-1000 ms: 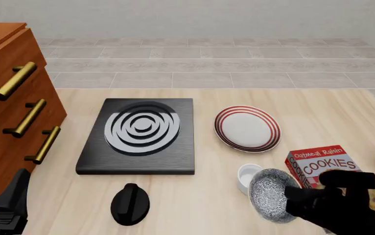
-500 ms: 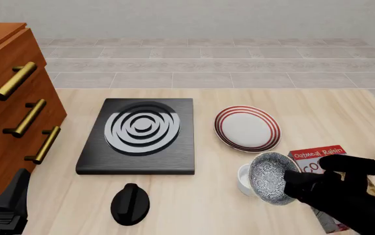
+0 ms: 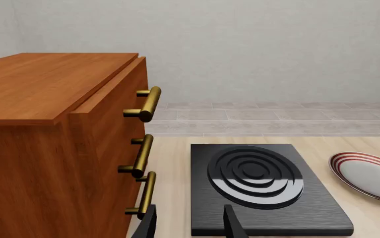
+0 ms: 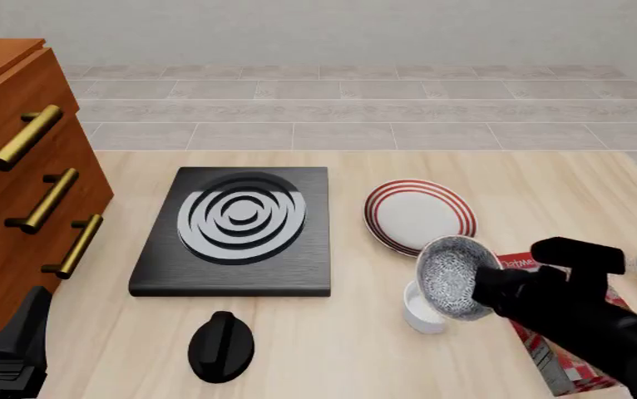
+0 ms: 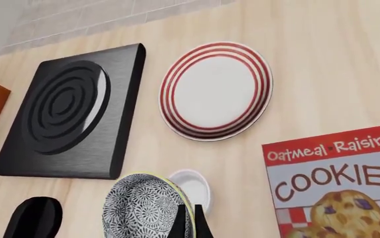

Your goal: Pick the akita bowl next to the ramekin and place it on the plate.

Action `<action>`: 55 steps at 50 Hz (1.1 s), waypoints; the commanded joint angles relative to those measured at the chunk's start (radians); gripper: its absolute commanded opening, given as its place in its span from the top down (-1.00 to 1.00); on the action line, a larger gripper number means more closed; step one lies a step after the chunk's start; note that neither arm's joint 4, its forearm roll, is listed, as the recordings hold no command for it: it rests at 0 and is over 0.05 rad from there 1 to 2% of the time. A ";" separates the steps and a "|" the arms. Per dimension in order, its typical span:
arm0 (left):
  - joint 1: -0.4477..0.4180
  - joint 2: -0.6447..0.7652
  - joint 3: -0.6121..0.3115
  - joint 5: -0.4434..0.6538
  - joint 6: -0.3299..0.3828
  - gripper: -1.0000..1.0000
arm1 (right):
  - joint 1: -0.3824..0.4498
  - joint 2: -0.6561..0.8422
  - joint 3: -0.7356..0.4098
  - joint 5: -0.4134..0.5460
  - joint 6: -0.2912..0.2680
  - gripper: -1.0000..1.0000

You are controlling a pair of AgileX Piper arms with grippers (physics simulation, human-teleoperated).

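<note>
One speckled akita bowl (image 4: 453,277), tilted on edge, is gripped at its rim by the right claw (image 4: 498,291), raised above the ramekin (image 4: 421,309) and just short of the plate (image 4: 420,218). Left claw (image 3: 190,225): fingers apart, holding nothing, facing the stove plate (image 3: 263,186).

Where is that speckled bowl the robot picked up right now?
In the front view the akita bowl is tilted in the right gripper, lifted on the table's right side, above the ramekin and just short of the plate.

Wooden drawer chest (image 4: 13,166), tiled floor (image 4: 352,108), pale wall (image 3: 276,49)
</note>
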 commanded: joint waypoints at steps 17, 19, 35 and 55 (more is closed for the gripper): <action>0.000 0.000 0.000 0.000 0.000 -1.00 | -0.028 0.161 -0.078 -0.117 0.010 1.00; 0.000 0.000 0.000 0.000 0.000 -1.00 | -0.029 0.185 -0.090 -0.132 0.013 1.00; 0.000 0.000 0.000 0.000 0.000 -1.00 | -0.062 0.247 -0.156 -0.137 -0.004 1.00; 0.000 0.000 0.000 0.000 0.000 -1.00 | -0.098 0.323 -0.203 -0.179 -0.007 1.00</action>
